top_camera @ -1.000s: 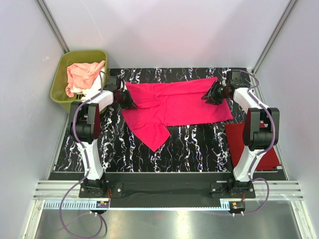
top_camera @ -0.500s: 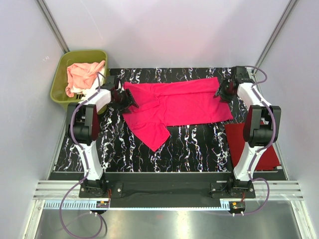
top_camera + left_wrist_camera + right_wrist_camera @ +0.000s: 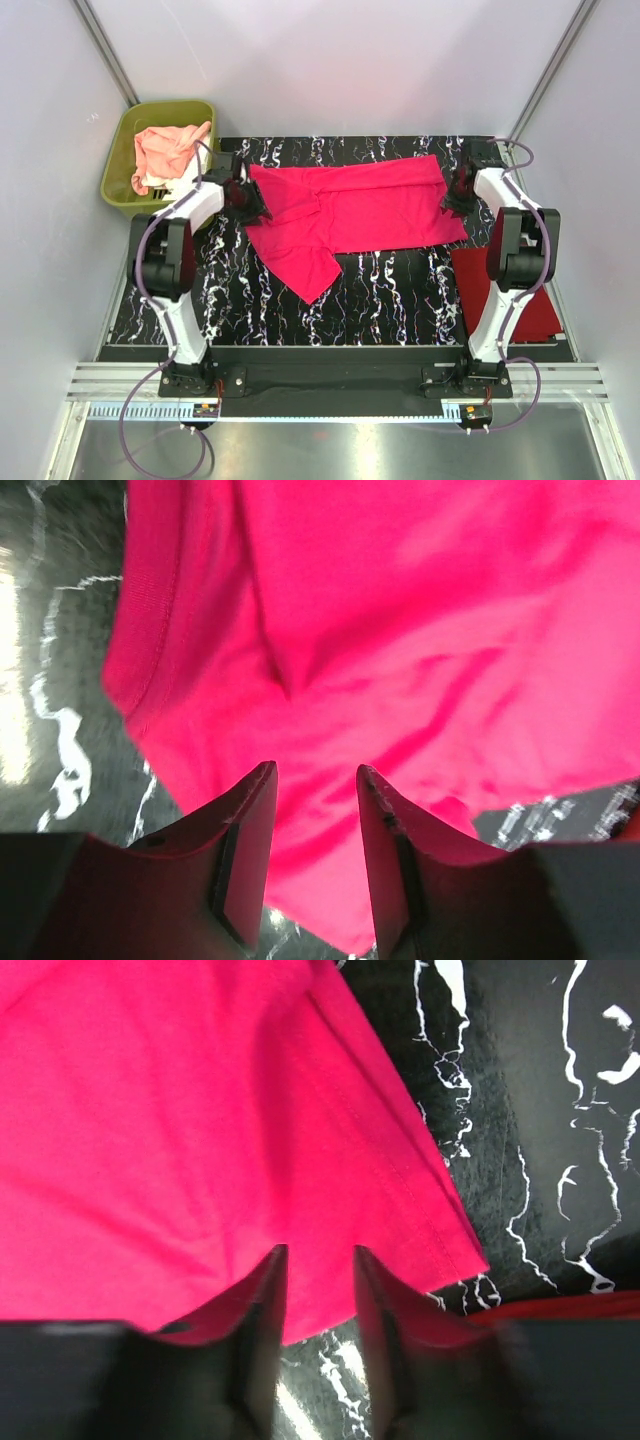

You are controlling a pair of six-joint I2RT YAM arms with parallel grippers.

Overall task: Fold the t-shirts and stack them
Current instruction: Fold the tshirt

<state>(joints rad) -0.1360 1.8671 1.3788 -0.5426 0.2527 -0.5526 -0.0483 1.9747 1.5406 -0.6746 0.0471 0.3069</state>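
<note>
The hot pink t-shirt (image 3: 350, 205) lies spread across the middle of the black marbled table, one sleeve pointing toward the near side. My left gripper (image 3: 248, 200) is low over its left edge. In the left wrist view (image 3: 315, 770) its jaws stand apart with pink cloth (image 3: 400, 630) under them. My right gripper (image 3: 458, 195) is at the shirt's right hem, jaws apart over the hem corner (image 3: 320, 1252). The darker red t-shirt (image 3: 500, 290) lies folded at the right. The peach-pink t-shirt (image 3: 170, 148) lies on the white one (image 3: 160, 184) in the tub.
The olive-green tub (image 3: 118, 160) stands off the table's back left corner. White walls close in the back and both sides. Bare marbled table (image 3: 380, 290) shows in front of the pink shirt, and the arm bases sit at the near edge.
My right gripper has moved right, from over the shirt to its right hem. My left gripper has shifted slightly along the left edge. The shirt has hardly moved.
</note>
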